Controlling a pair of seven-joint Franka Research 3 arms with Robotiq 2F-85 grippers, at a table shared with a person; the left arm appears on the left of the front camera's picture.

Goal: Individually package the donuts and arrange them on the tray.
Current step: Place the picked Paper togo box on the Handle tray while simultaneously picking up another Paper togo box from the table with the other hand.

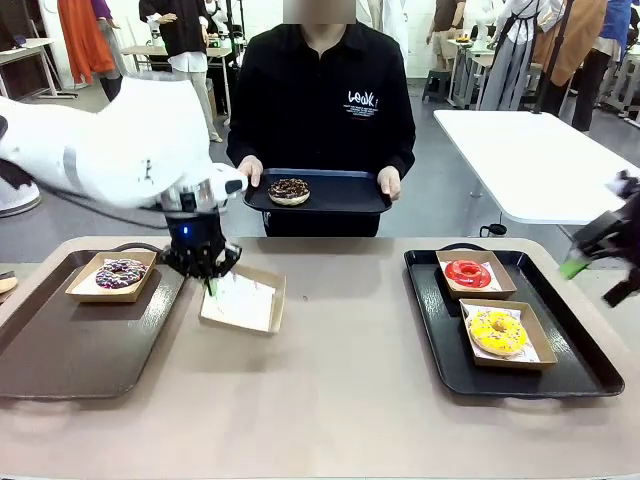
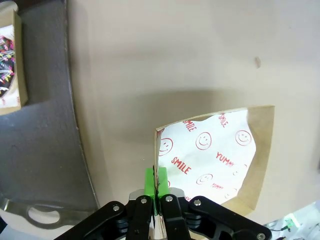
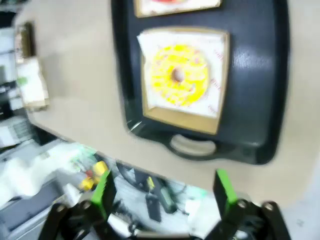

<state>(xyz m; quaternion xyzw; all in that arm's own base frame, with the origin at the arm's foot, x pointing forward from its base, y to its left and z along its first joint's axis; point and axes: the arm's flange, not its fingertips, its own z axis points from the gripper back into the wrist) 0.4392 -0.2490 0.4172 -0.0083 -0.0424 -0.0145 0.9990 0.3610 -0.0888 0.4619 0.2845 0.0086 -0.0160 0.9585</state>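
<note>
Packaging is mid-step: the left claw (image 2: 156, 187) is pinched on the left rim of an empty paper-lined box (image 1: 243, 300) on the bench (image 1: 340, 400), just right of the left tray (image 1: 60, 350), where the purple donut (image 1: 120, 272) sits boxed. The red donut (image 1: 468, 272) and yellow donut (image 1: 497, 331) are boxed on the right tray (image 1: 580, 370), well right of the empty box, and the chocolate donut (image 1: 289, 189) lies beyond it on a tray held by the person (image 1: 320, 100). The right claw (image 3: 165, 192) hangs wide and empty off the right tray's near end; next, I judge, the box must be steadied or presented for the chocolate donut.
</note>
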